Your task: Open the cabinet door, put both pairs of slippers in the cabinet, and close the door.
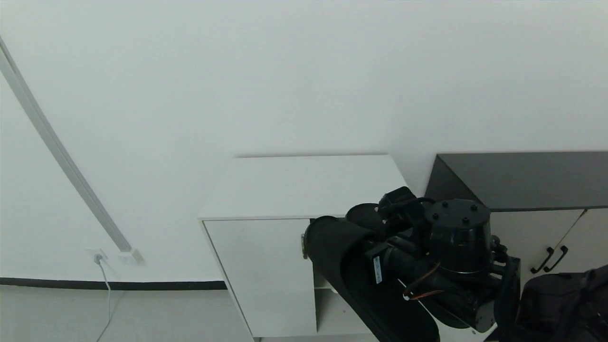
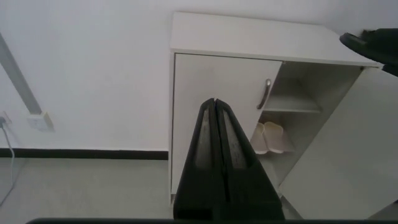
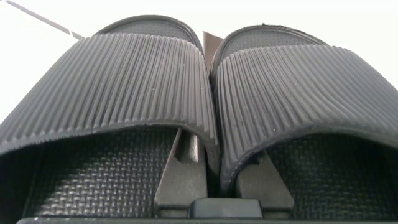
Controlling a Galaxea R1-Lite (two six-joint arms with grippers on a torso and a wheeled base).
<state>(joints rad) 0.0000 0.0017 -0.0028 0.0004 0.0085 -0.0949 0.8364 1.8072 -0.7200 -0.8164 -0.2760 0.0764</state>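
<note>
Right claw [image 3: 214, 163] grips black slippers [image 3: 144, 81] at their adjoining inner edges.

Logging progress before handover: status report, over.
Left hand shut, empty. Right hand shut on black slippers. Pale slippers inside cabinet, door open. Opening unblocked.

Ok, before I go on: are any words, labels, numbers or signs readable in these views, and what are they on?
No text can be read in any view.
On the right arm, a small white sticker: it has print, but too small to read.
No print seen on the black slippers, the white cabinet, the pale slippers on its shelf, or the wall socket.
</note>
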